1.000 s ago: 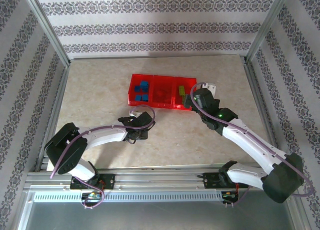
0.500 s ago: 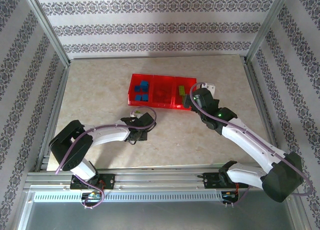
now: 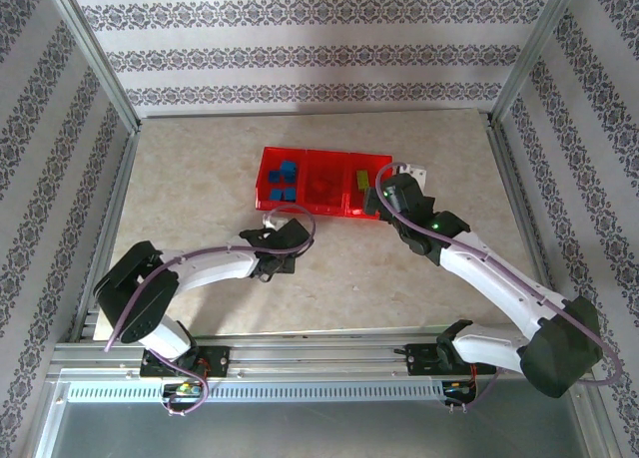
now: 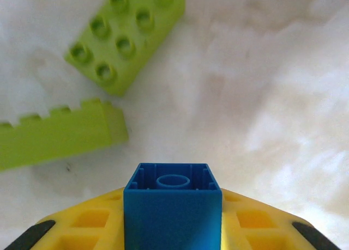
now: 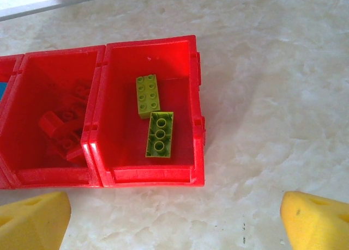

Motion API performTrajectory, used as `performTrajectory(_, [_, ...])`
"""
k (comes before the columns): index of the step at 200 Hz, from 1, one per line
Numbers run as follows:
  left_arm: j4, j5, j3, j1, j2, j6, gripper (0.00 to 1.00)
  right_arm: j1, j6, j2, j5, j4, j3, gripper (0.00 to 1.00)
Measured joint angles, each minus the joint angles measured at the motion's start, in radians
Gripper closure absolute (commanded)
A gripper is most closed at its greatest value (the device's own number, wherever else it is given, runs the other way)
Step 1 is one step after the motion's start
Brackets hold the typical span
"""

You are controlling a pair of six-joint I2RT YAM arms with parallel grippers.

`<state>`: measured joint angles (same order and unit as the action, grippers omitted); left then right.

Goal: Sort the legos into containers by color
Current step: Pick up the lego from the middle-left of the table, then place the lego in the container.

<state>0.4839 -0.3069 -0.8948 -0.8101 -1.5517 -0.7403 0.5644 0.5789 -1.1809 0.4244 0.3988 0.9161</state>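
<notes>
Across the marble-patterned table (image 3: 200, 169), the red three-compartment tray (image 3: 310, 213) stood toward the far side as the sorting point. It held blue bricks (image 3: 287, 179) in its left compartment, red bricks (image 5: 62, 133) in the middle one and two lime-green bricks (image 5: 160, 134) in the right one. The right gripper (image 5: 174, 220) hovered over the tray's near-right corner, its jaws wide apart with nothing between them, apparently free for another pick. The left gripper (image 4: 172, 236) sat low over the table just on the near side of the tray. Its yellow pads (image 4: 256, 228) were clamped on the sides of a small blue brick (image 4: 172, 203), whose hollow underside was turned toward the wrist. That hold looked suited to carrying the brick to the tray's left compartment. Outside the tray, just beyond that gripper, lay two unsorted green pieces, a studs-up green brick (image 4: 128, 37) and a green brick on its side (image 4: 54, 138). By colour, both belonged in the tray's right compartment.
</notes>
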Motion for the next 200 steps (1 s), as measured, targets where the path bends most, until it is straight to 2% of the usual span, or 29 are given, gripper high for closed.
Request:
performTrajectory(32, [-0.028, -0.066, -0.057, 0.023, 0.069, 0.073, 0.7, 0.0, 0.0, 0.0, 0.0, 0.0, 0.0, 0.02])
performTrajectory(79, [-0.122, -0.09, -0.122, 0.142, 0.071, 0.183, 0.7, 0.0, 0.0, 0.018, 0.0, 0.0, 0.0, 0.02])
performTrajectory(117, [-0.187, -0.053, -0.224, 0.232, -0.013, 0.257, 0.7, 0.0, 0.003, 0.054, 0.0, -0.002, -0.003, 0.02])
performTrajectory(200, [-0.232, 0.072, -0.396, 0.322, -0.253, 0.294, 0.69, -0.006, 0.002, 0.075, 0.001, -0.006, -0.009, 0.02])
